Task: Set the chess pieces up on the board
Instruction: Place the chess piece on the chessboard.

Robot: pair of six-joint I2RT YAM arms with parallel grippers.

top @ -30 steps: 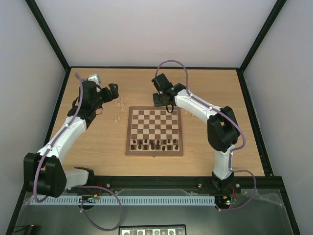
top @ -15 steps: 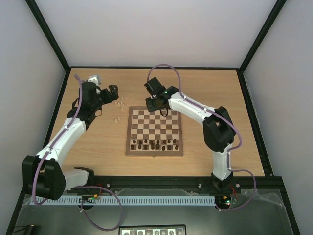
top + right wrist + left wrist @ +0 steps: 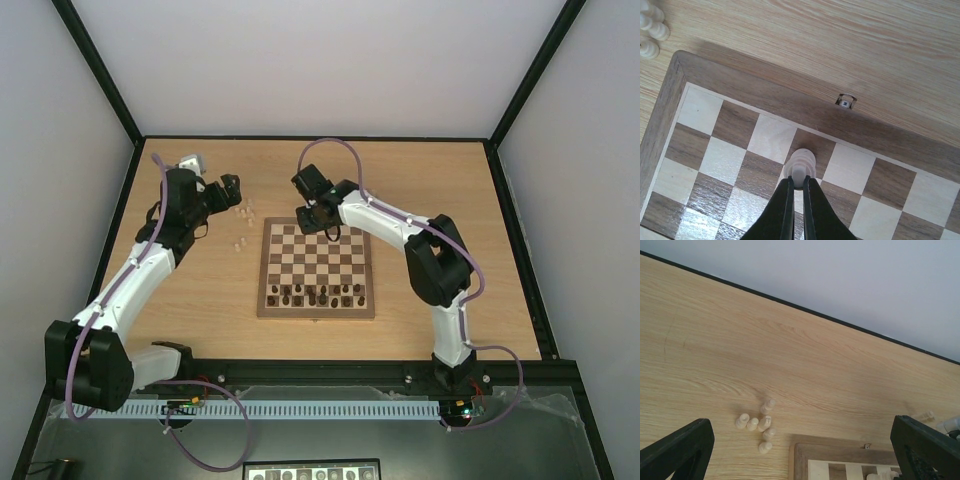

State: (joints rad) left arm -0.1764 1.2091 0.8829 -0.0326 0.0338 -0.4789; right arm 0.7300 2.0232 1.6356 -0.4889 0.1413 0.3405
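Wooden table (image 3: 450,200) with grey walls round it, and in the middle the board (image 3: 318,250), all brown and cream checks. Row of dark chessmen (image 3: 315,293) standing along the near side. Far rows looking bare from above, apart from what the right arm hides.

Right gripper (image 3: 797,182) shut tight on one small pale piece (image 3: 800,164), pinched just under its round head. Was over the right part of the far edge a second ago; now swung left, to about the middle of that edge. From the wrist, held over a dark square in the row next to the border (image 3: 765,85), a little left of the small clasp (image 3: 845,101). Touching the square or not: cannot tell.

Left gripper (image 3: 232,188) spread wide, holding nothing, staying in the same spot over the table, left of the board. In front of it, a little bunch of the chess pieces (image 3: 760,422), some lying down, just beside the far left corner of the board but off it.

For the job: probably lining up to put this pale piece down on the far row. Plenty of pale ones left on the table, so likely only just started on this side.
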